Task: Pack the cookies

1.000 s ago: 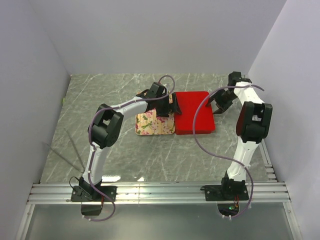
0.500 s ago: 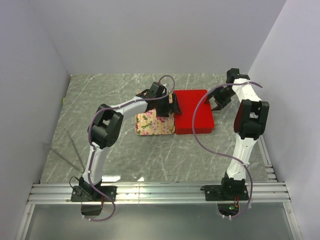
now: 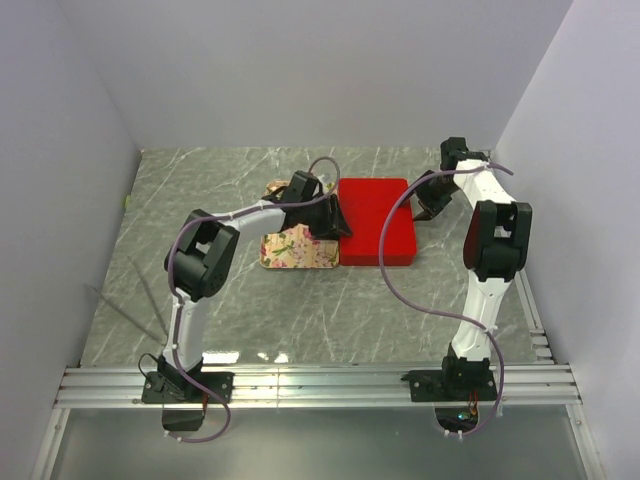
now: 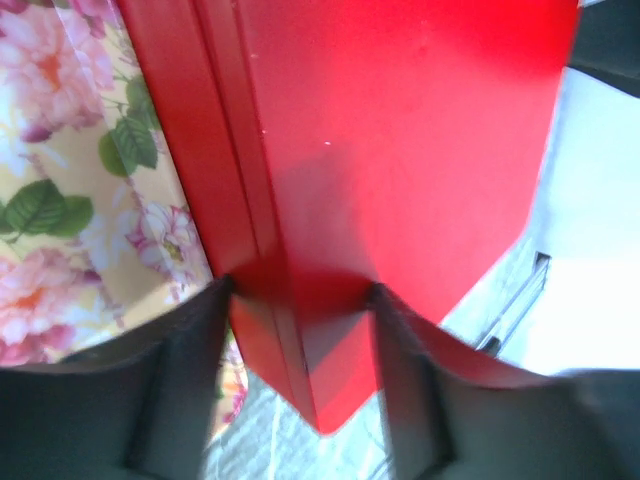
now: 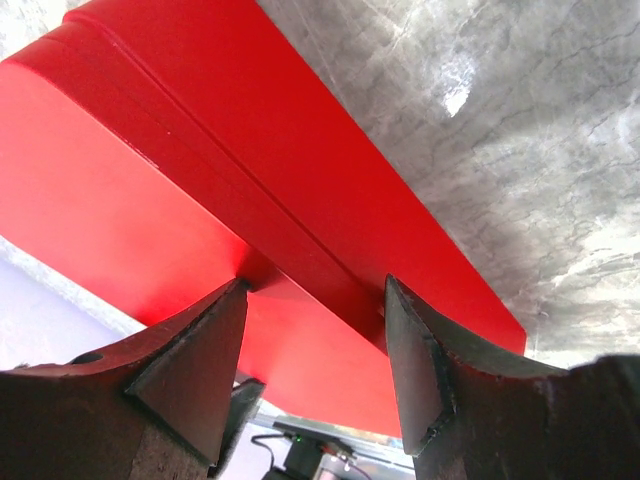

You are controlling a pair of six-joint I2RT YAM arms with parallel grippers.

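The red box (image 3: 377, 225) lies shut on the marbled table, its lid seam showing in both wrist views. My left gripper (image 3: 335, 215) is at the box's left side. In the left wrist view, the left gripper (image 4: 300, 290) has a finger pressed on either face of a corner of the red box (image 4: 400, 150). My right gripper (image 3: 430, 198) is at the box's far right corner. In the right wrist view, the right gripper (image 5: 315, 285) straddles the edge of the red box (image 5: 150, 200), both fingers touching it. The cookies are out of view.
A cream floral tray (image 3: 290, 252) lies flat against the box's left side and also shows in the left wrist view (image 4: 60, 200). White walls close in the table at the left, back and right. An aluminium rail (image 3: 320, 385) runs along the near edge.
The left gripper's jaws have come together on the red box. Box and floral tray have shifted a little to the left, and the right gripper has followed, still on the box.
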